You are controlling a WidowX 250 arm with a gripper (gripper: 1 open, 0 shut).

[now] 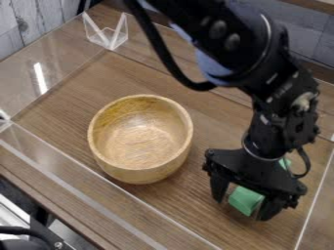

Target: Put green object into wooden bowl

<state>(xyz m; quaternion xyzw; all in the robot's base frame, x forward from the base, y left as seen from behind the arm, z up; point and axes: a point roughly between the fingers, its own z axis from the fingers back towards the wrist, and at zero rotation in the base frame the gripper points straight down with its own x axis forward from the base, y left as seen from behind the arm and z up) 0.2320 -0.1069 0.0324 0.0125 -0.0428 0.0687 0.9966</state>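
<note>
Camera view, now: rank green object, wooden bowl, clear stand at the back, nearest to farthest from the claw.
1. green object: on the table between the open fingers of the claw, lower right.
2. wooden bowl: to the claw's left in the picture, apart from it.
3. clear stand: far top-left corner, well beyond the bowl.

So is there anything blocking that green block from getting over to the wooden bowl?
Nothing visible. The green block sits between the open gripper's fingers, and only bare table lies between it and the wooden bowl, which looks empty.
</note>
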